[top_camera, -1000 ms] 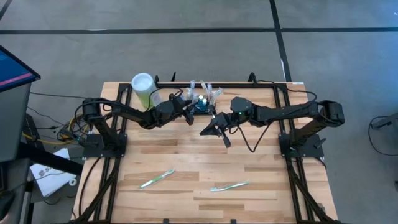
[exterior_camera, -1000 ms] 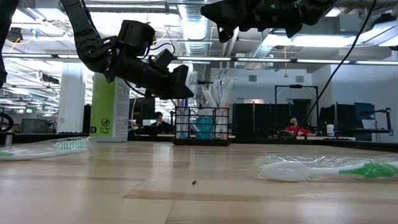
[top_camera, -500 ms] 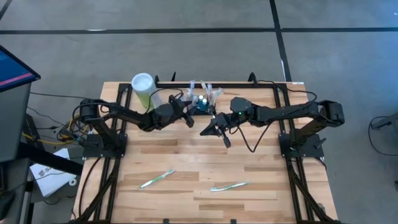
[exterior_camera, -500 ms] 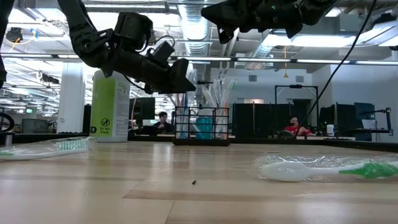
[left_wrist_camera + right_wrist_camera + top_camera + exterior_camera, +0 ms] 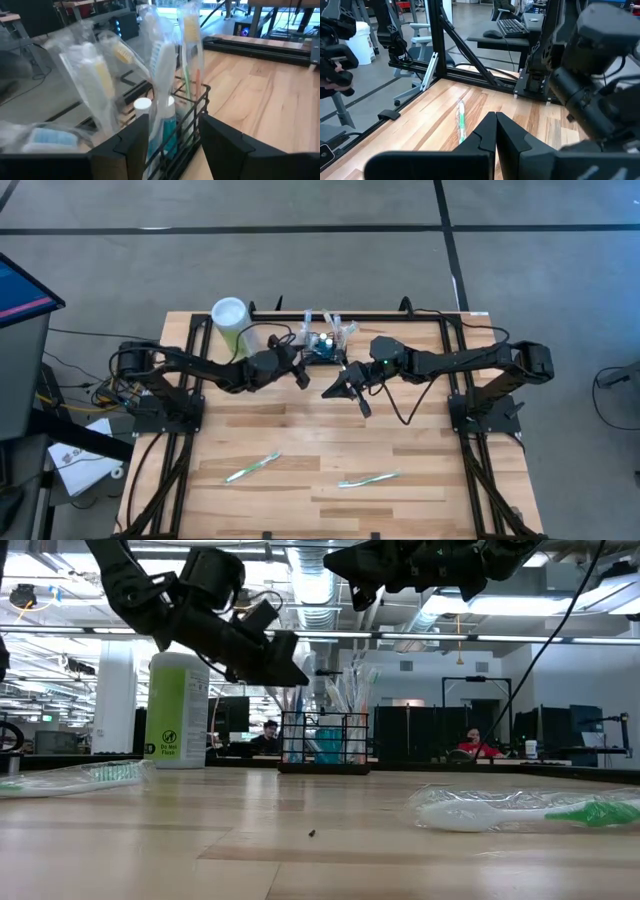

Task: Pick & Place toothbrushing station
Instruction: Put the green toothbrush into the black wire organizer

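Black mesh of the toothbrushing station (image 5: 192, 117) sat just ahead of my left gripper (image 5: 172, 145), whose fingers stood parted with nothing between them, lined up on the wrapped toothbrushes (image 5: 162, 75) standing inside. Station was near the table's (image 5: 300, 435) far edge, beside the green cylinder (image 5: 177, 710). My right gripper (image 5: 345, 392) hung above the table in front of the station, fingers shut, empty. Two wrapped brushes (image 5: 252, 467) lay well nearer the front edge, apart, open wood around them.

One wire basket (image 5: 322, 349); one green canister (image 5: 229, 320); two loose wrapped toothbrushes (image 5: 252, 467) on the table.

Open-plan lab: exposed ducts (image 5: 310, 585), office desks (image 5: 512, 32).
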Motion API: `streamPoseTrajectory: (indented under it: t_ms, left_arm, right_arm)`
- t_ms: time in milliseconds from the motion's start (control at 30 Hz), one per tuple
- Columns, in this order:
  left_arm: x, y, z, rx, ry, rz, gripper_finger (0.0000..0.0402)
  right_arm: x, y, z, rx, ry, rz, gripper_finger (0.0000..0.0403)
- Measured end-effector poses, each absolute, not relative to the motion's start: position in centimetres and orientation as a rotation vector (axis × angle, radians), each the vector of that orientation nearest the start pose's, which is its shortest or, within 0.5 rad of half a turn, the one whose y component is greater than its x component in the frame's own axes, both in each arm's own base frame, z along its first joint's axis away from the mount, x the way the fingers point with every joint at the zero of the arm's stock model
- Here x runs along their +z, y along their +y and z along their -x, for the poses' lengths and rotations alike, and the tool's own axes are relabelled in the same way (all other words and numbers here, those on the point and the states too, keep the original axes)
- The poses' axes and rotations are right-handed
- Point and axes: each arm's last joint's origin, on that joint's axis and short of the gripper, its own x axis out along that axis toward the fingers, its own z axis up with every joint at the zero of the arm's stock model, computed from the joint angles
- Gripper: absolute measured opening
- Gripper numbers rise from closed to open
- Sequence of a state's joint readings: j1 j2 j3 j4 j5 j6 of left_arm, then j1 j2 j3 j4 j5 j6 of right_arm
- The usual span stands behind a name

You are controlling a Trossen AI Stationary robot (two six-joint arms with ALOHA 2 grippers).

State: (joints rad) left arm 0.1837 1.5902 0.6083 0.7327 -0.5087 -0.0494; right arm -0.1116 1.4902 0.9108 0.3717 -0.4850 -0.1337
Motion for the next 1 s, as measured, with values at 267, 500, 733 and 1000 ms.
streamPoseTrajectory:
  t_ms: [267,500,733,1000]
  left_arm:
    - [19.7,4.9,-27.9,0.637,0.293,0.006,0.0162]
    - [19.6,1.7,-26.8,0.541,0.414,0.031,0.0153]
    - [19.2,-0.9,-26.5,0.429,0.463,0.065,0.0147]
    - [17.9,-3.8,-25.6,0.269,0.618,0.205,0.0146]
  right_arm:
    - [26.3,-2.3,-32.7,0.385,0.175,0.07,0.0]
    - [26.2,-2.3,-32.7,0.385,0.192,0.063,0.0]
    - [26.1,-2.3,-32.7,0.385,0.196,0.061,0.0]
    - [25.9,-2.3,-32.7,0.387,0.217,0.054,0.0]
